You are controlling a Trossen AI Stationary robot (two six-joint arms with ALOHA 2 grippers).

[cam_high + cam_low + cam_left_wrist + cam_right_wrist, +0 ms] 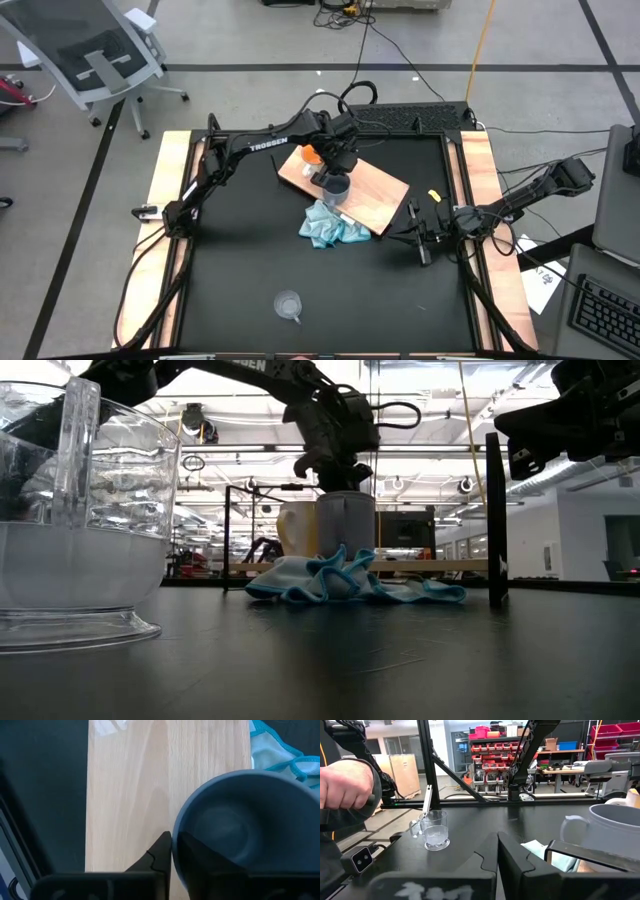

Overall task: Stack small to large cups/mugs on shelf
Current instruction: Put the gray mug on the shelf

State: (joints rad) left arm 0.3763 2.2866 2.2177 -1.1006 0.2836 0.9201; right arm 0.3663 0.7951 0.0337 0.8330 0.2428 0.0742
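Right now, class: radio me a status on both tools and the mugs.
Left tool pinching grey-blue mug rim on wooden shelf. Right tool shut, parked right of the shelf. Orange mug beside it; clear cup apart; cloth at shelf edge.

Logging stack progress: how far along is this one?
Done: orange mug sits on the wooden board. In hand: left gripper pinches the grey-blue mug rim over the board. Left: clear cup on the table; right gripper idle, shut.

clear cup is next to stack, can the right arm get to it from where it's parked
Probably yes. The clear cup stands alone on bare black table, and nothing lies between it and the shut right gripper. The blue cloth lies off to the side.
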